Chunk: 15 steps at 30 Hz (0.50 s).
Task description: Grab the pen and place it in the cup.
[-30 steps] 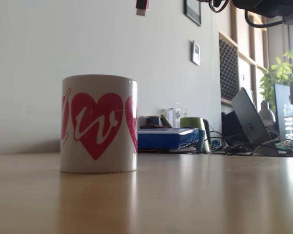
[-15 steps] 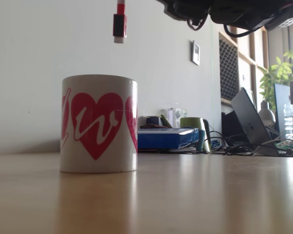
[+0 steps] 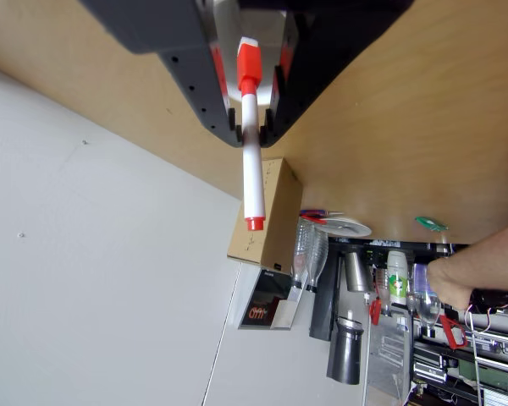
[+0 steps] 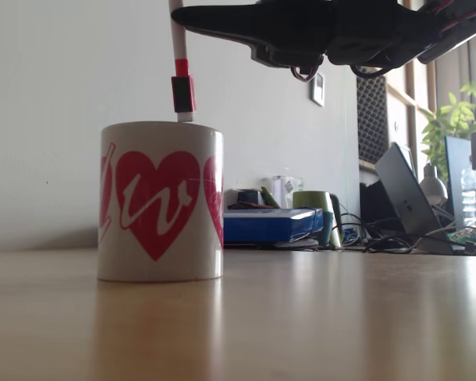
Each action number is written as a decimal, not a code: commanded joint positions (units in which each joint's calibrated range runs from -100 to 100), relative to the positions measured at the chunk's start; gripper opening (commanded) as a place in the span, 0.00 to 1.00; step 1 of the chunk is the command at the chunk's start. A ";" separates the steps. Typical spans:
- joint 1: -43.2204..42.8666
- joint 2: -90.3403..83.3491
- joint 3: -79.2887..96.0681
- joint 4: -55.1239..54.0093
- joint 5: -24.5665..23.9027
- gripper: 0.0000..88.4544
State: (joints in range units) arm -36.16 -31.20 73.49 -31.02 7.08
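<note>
The cup (image 4: 160, 202), a white mug with pink heart emblems, stands on the wooden table (image 4: 317, 317) in the fixed view. Straight above it the pen (image 4: 182, 94) hangs upright, its dark red capped end right at the mug's rim. My black gripper (image 4: 179, 13) reaches in from the upper right and is shut on the pen's upper part. In the other view the gripper (image 3: 252, 127) clamps the white pen (image 3: 252, 178) between both fingers, with the orange-red cap on the near side and the small red end plug on the far side.
In the fixed view a blue box (image 4: 270, 225), a green cup (image 4: 313, 208), a laptop (image 4: 404, 198) and cables lie at the back right. The other view shows a cardboard box (image 3: 267, 216), bottles and a person's hand (image 3: 474, 271) beyond the table edge.
The pen has come down and slightly left with the gripper; its lower end went from high above the mug to the mug's rim. The arm now fills the top of the fixed view.
</note>
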 commanded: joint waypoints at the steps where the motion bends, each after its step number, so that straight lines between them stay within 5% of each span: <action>1: 0.16 0.74 -2.65 -0.51 -0.30 0.02; 8: -0.01 1.49 -3.01 -1.03 -0.30 0.04; 15: 0.16 1.24 -3.01 -0.51 -0.30 0.25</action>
State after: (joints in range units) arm -36.16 -29.52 73.49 -31.02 6.99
